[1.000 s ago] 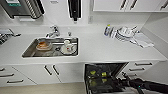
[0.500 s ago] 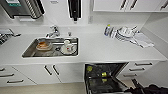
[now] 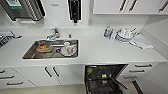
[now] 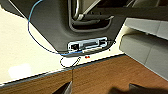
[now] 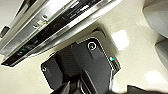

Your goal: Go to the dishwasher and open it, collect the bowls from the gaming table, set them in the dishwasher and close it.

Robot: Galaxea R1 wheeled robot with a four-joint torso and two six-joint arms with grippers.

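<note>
The dishwasher (image 3: 106,80) stands open under the white counter, right of the sink, its door folded down and its dark racks showing. Small yellow-green bowls (image 3: 104,76) sit in the racks; another yellow-green bowl (image 3: 90,70) is at the rack's back left. The dishwasher's steel door edge (image 5: 60,27), with small lit dots, runs across the right wrist view above pale floor. My left gripper (image 4: 100,90) is open over a wooden floor strip, with nothing between its fingers. My right gripper (image 5: 97,91) is open and holds nothing. The gaming table is out of view.
A steel sink (image 3: 51,48) holds an orange bowl (image 3: 43,46) and white dishes (image 3: 67,49). White dishes and a cloth (image 3: 130,36) lie at the counter's back right beside a bottle (image 3: 107,31). White drawers (image 3: 141,70) flank the dishwasher. My dark base (image 5: 82,65) is below the right wrist.
</note>
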